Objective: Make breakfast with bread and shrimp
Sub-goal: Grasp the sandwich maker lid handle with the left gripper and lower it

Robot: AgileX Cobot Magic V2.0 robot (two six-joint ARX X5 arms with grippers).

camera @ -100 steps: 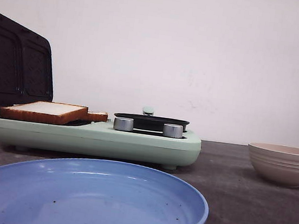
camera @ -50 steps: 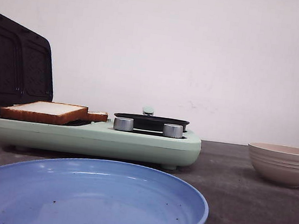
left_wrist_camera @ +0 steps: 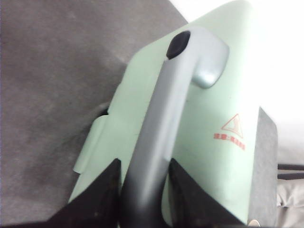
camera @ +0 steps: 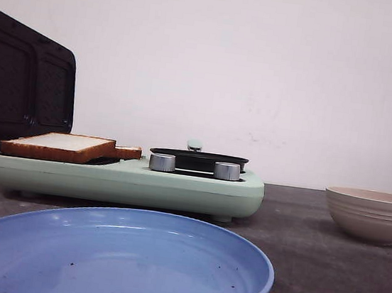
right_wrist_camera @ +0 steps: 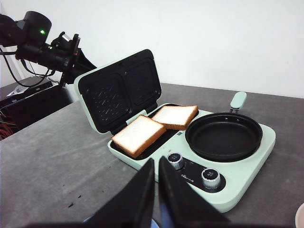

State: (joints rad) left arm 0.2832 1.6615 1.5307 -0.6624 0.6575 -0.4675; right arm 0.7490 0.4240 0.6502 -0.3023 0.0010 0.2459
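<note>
Two slices of bread (camera: 56,145) lie on the left hot plate of a mint-green sandwich maker (camera: 127,181); the right wrist view shows them side by side (right_wrist_camera: 138,135). The machine's dark ribbed lid (camera: 25,83) stands open, nearly upright. My left gripper (left_wrist_camera: 144,164) is shut on the lid's grey handle (left_wrist_camera: 164,118), behind the lid at the far left (right_wrist_camera: 76,59). My right gripper (right_wrist_camera: 156,160) is shut and empty, in front of the machine's knobs (right_wrist_camera: 175,160). The shrimp is not in view.
A black frying pan (camera: 198,158) sits on the machine's right side. A large blue plate (camera: 117,265) lies in front of the machine. A beige ribbed bowl (camera: 371,214) stands at the right. Cables and dark gear (right_wrist_camera: 19,95) lie beyond the table's left edge.
The lid has swung a little more upright, toward the bread. A dark bit of my left arm now shows at the front view's top left corner.
</note>
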